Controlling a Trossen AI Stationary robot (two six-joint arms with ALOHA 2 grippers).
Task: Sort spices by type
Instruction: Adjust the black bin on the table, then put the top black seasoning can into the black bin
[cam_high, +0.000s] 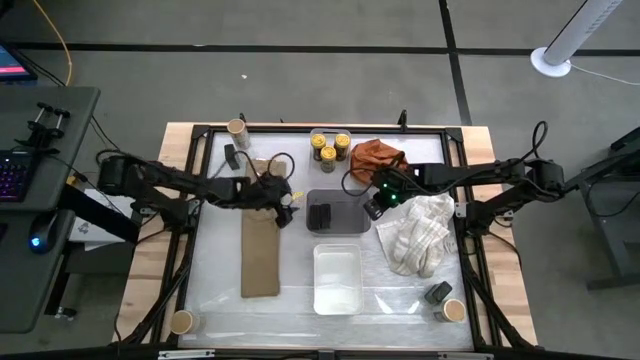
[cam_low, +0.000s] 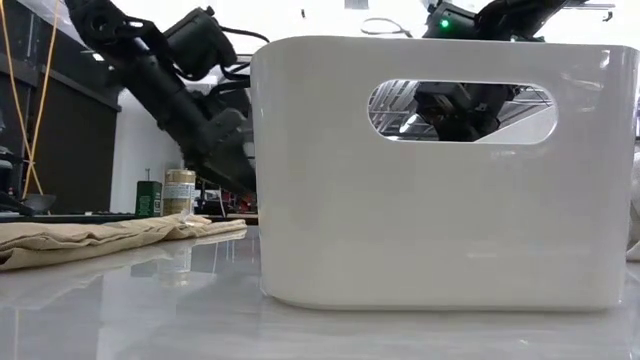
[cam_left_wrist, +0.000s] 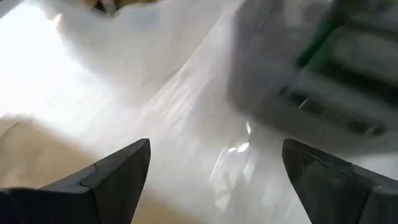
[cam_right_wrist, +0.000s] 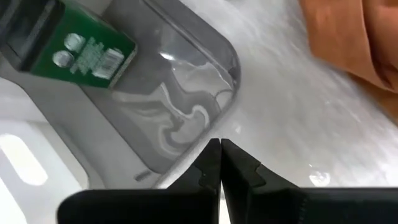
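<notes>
- Where the overhead camera looks down on the glossy pale worktop (cam_high: 300, 300), three jars with yellow lids (cam_high: 329, 147) cluster at the far middle, just left of a crumpled rust-orange cloth (cam_high: 377, 157).
- A dark rectangular tin (cam_high: 319, 216) lies inside the smooth grey tray (cam_high: 348, 213) at the centre; a white rectangular tray (cam_high: 337, 278) sits just nearer than it.
- A second dark tin (cam_high: 438, 293) and a round tan-topped tub (cam_high: 453, 311) sit together at the near right corner; other round tubs stand at the near left (cam_high: 181, 322) and far left (cam_high: 237, 128) corners, and a third dark tin (cam_high: 231, 155) lies near the far left.
- A long flat tan cloth (cam_high: 260, 250) stretches left of the trays; a rumpled cream checked towel (cam_high: 417, 235) lies to the right.
- The left claw (cam_high: 285, 205) hovers at the grey tray's left edge, the right claw (cam_high: 374, 207) at its right edge.
- At table height, the white tray's rounded wall (cam_low: 440, 240) with an oval handle slot fills the picture; one jar (cam_low: 180, 192) shows beyond the folded tan cloth (cam_low: 100, 238).
- The left wrist camera shows the left claw (cam_left_wrist: 214, 168) spread wide and empty above the shiny worktop, the grey tray (cam_left_wrist: 311, 68) blurred beyond.
- The right wrist camera shows the right claw (cam_right_wrist: 220, 163) clenched with fingertips touching, holding nothing, above the grey tray's rounded corner (cam_right_wrist: 205, 99); the tin (cam_right_wrist: 74, 46) inside bears a green label.
</notes>
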